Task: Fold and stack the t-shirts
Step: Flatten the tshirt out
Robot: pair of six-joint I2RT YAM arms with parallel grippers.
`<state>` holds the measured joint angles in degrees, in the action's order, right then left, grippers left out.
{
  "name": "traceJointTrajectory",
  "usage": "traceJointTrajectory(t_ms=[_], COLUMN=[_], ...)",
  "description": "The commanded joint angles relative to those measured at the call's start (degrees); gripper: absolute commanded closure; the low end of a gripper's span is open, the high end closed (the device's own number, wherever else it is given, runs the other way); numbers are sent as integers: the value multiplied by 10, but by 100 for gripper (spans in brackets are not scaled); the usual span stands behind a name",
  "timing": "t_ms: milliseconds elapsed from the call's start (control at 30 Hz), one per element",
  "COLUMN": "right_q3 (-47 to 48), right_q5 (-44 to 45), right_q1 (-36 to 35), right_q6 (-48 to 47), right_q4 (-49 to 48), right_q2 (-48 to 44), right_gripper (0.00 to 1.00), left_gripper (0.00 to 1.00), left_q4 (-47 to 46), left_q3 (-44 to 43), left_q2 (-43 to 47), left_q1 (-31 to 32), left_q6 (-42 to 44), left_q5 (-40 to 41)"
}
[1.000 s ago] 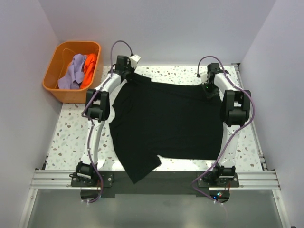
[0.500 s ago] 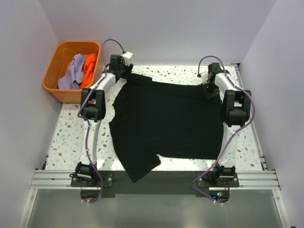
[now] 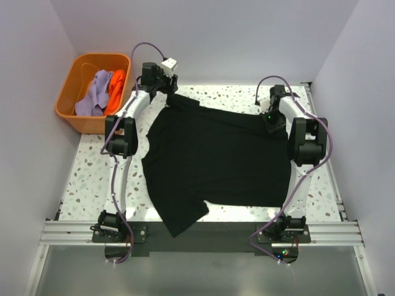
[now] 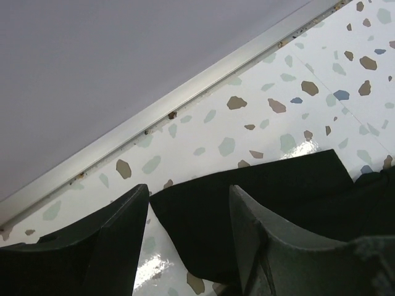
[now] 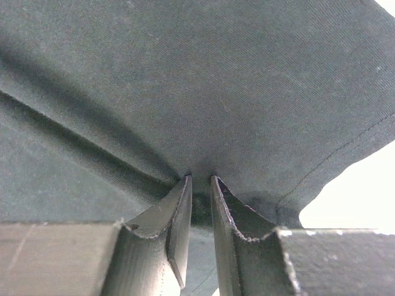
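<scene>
Soft and limp, the black t-shirt (image 3: 216, 160) likely needed corner holds. The right gripper (image 5: 200, 182) pinched its far-right hem, while the left gripper (image 4: 189, 192) gaped, raised above its far-left corner.

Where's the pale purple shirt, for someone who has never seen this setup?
Beyond the black t-shirt spread over the speckled table, an orange tub sits at the far left corner. Two crumpled shirts lie in it: the lavender shirt fills the left side, the only pale purple thing, beside a bright orange shirt.
</scene>
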<state>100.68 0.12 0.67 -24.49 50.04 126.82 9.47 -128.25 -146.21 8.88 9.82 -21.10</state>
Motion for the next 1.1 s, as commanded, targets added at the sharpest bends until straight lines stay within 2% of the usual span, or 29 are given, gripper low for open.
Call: traceJointTrajectory(t_ms=[0, 100, 433, 567, 633, 700, 800, 900, 967, 1000, 1033, 1067], right_q3=[-12, -20, -37, -44, -45, -47, -57, -72, -79, -80, -80, -80], right_q5=[-23, -19, 8, 22, 30, 46, 38, 3, 0, 0, -14, -18], right_q1=[-20, -31, -68, -80, -83, -83, -85, -92, -95, -96, -95, -95], right_q6=[5, 4, -1, -5, -4, 0, -2, -13, -14, -16, -15, -14], right_q4=[33, 36, 33, 35, 37, 36, 30, 42, 52, 57, 60, 60], right_q2=[-28, -37, -69, -89, -96, -106, -126, -137, -134, -125, -122, -120], right_gripper=[76, 76, 74, 68, 60, 54, 52, 52, 53, 54, 54, 54], left_gripper=[40, 41, 42, 53, 60, 62, 65, 64, 58, 51, 39, 33], left_q4=[18, 36, 78, 83, 83, 71, 35, -1, -22, -28, -33, -49], left_q3=[-34, -32, -39, -42, -50, -64, -58, -45, -45, -45, -43, -28], left_q2=[-24, -30, -64, -80, -88, -102, -105, -101, -101, -100, -94, -73], left_q1=[11, 28, 50, 54, 54, 54, 54, 55, 54, 54, 53, 50], left_q6=[46, 112, 226, 253, 252, 240, 217, 204, 202, 196, 191, 184], left_q5=[-17, 16, 97, 147, 167, 207, 260, 301, 325, 331, 330, 322])
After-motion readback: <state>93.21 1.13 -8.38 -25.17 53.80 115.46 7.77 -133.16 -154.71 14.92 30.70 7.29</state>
